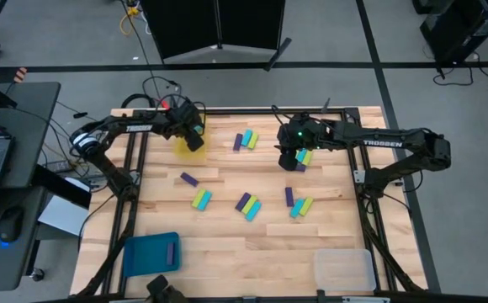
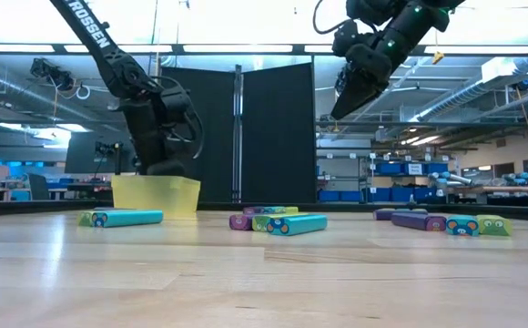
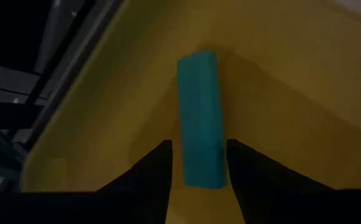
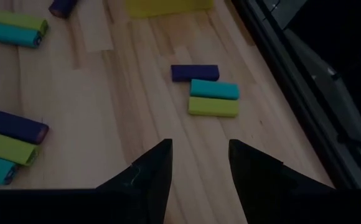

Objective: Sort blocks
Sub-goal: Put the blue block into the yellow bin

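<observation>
Small purple, cyan and yellow-green blocks lie flat in little groups on the wooden table (image 1: pixel 227 244): a trio (image 1: pixel 246 140), a pair (image 1: pixel 201 199), one purple block (image 1: pixel 188 178). My left gripper (image 3: pixel 199 144) is open and lowered into the yellow tray (image 1: pixel 183 143). A cyan block (image 3: pixel 200 118) lies inside that tray between its fingertips, with a small gap on each side. My right gripper (image 4: pixel 199 144) is open and raised above the table (image 2: pixel 337 107). It faces the trio of purple, cyan and yellow-green blocks (image 4: pixel 213 90).
A blue tray (image 1: pixel 147 257) with one purple block in it sits at the table's near left. A clear tray (image 1: pixel 343 269) sits at the near right. More blocks lie under the right arm (image 1: pixel 304 158) and at mid-table (image 1: pixel 297 202), (image 1: pixel 248 204). A dark frame rail edges the table.
</observation>
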You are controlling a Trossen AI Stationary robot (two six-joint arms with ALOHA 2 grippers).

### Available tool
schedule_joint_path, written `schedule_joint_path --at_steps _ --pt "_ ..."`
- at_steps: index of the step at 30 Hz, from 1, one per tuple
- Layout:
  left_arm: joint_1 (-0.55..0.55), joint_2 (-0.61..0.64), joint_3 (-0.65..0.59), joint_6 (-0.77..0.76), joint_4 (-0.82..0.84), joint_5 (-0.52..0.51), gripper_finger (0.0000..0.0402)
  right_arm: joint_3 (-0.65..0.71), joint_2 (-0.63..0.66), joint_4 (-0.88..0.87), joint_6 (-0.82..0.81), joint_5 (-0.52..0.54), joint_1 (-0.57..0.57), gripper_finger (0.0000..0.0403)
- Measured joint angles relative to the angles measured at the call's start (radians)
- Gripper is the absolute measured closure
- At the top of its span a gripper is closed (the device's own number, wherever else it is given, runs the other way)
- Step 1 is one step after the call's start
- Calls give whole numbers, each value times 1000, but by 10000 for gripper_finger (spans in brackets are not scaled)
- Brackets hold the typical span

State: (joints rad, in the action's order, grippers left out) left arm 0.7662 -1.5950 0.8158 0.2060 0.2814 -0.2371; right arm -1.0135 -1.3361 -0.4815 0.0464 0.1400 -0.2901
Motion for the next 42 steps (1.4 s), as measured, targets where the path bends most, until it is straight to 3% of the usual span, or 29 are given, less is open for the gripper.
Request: schedule_joint_path --at_steps 5,10,16,25,33,42 --pt "-3 54 0 -7 -10 23 226 0 0 4 -24 72 7 229" --pt "-7 141 -2 -51 -22 120 228 0 13 4 -27 76 24 218" --pt "-60 271 -103 -87 -234 238 248 0 69 -32 -106 76 54 225" --pt "-247 446 -288 -109 -544 280 267 0 75 -136 -305 75 141 268" --pt "-448 478 -442 -107 -909 285 270 0 34 -262 -465 71 310 286" --pt "-548 477 -497 -81 -953 295 270 0 -59 -243 -487 40 484 252"
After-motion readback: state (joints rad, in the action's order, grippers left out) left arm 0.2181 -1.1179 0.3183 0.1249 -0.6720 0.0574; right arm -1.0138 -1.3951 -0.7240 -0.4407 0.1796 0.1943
